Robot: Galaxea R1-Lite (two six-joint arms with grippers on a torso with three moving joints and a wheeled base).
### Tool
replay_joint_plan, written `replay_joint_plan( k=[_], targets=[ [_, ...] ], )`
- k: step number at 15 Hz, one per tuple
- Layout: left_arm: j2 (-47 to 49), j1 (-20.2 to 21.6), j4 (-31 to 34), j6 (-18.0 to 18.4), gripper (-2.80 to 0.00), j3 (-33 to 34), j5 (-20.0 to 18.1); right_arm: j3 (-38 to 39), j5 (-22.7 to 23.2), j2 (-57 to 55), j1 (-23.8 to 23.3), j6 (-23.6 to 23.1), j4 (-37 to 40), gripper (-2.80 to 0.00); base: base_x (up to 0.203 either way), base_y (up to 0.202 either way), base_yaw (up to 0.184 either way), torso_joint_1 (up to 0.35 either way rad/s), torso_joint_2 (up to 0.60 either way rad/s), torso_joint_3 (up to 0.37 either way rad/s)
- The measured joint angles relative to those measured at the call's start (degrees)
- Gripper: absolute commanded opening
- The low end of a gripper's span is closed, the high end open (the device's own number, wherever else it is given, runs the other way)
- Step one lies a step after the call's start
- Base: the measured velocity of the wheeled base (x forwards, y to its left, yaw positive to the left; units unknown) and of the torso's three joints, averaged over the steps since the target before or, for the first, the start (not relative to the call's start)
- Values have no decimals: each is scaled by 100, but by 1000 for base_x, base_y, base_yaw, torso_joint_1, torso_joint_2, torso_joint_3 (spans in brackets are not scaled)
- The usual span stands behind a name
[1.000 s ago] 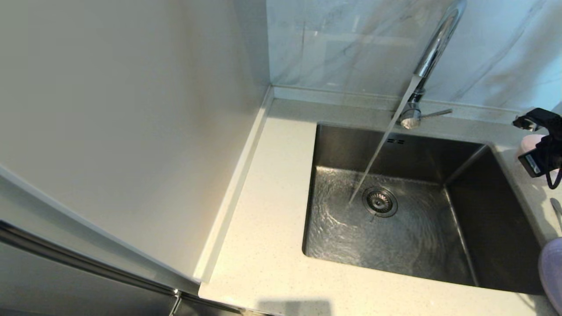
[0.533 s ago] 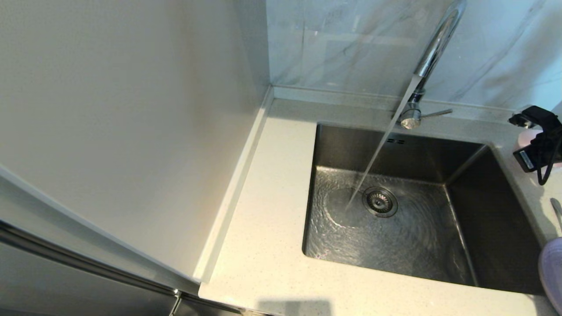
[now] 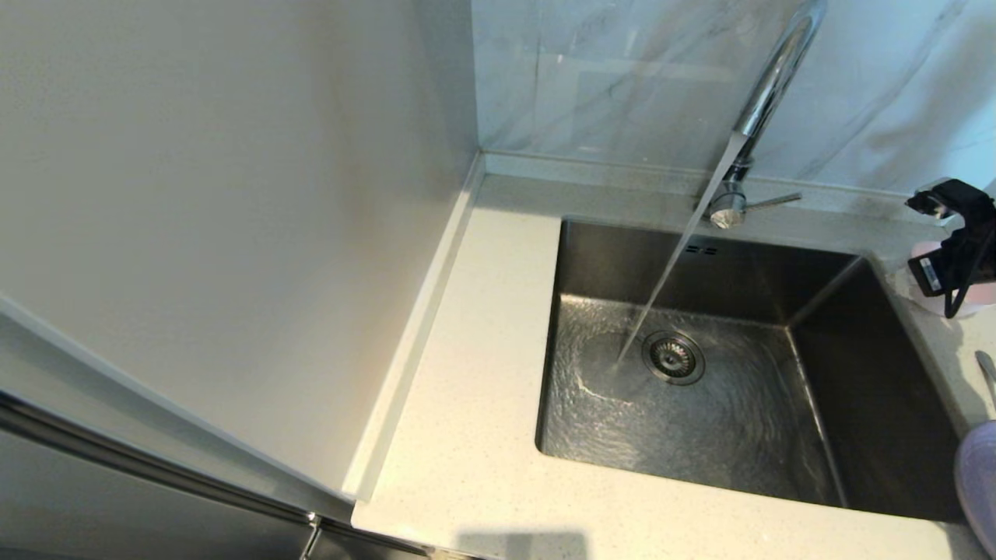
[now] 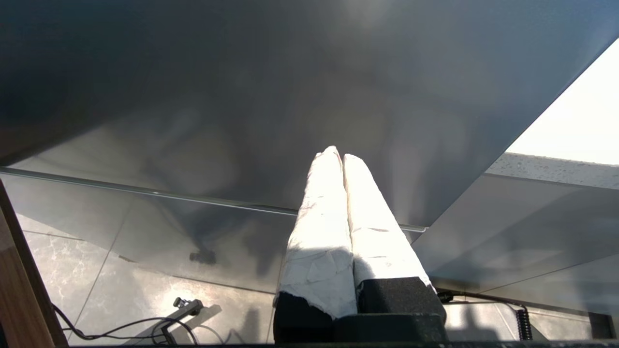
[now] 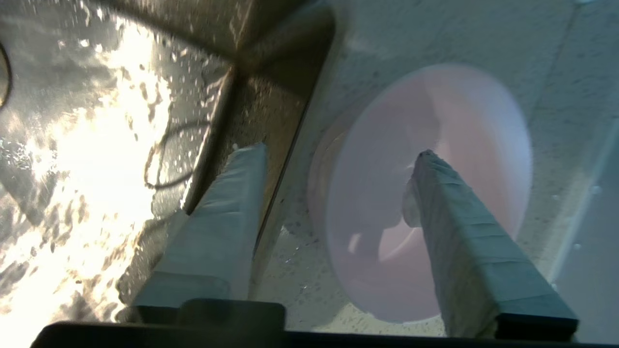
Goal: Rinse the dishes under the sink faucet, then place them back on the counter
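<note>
The pale pink round bowl (image 5: 425,193), smooth and matte, sits mouth-up on the speckled counter (image 5: 435,38) just beside the sink (image 3: 700,389), the right gripper (image 5: 338,159) spread wide astride its rim, holding nothing.

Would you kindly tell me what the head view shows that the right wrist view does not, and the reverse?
Only the head view shows the faucet running into the sink, the drain, the spoon and the plate at the right edge. Only the right wrist view shows the right gripper open, one finger over the sink's edge, the other over the bowl's hollow. Both show the sink, the counter and the pink bowl.
</note>
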State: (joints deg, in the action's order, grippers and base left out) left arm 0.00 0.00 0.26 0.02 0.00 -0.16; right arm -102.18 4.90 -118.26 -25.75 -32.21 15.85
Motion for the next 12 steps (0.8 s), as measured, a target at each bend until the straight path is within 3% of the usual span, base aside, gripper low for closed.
replay_joint_plan(
  k=[4, 6, 9, 12],
  targets=[
    [0, 0, 1, -2, -280, 0, -2, -18, 36, 335, 0, 351, -192, 0, 0, 0, 0, 0, 0, 0],
    [0, -2, 1, -2, -280, 0, -5, 63, 270, 655, 1, 411, -104, 0, 0, 0, 0, 0, 0, 0],
    [0, -2, -1, -2, -280, 0, -3, 330, 696, 1348, 0, 453, 563, 0, 0, 0, 0, 0, 0, 0],
    [0, 0, 1, 2, -280, 0, -5, 784, 468, 2140, -82, 340, 1631, 0, 0, 0, 0, 0, 0, 0]
  ],
)
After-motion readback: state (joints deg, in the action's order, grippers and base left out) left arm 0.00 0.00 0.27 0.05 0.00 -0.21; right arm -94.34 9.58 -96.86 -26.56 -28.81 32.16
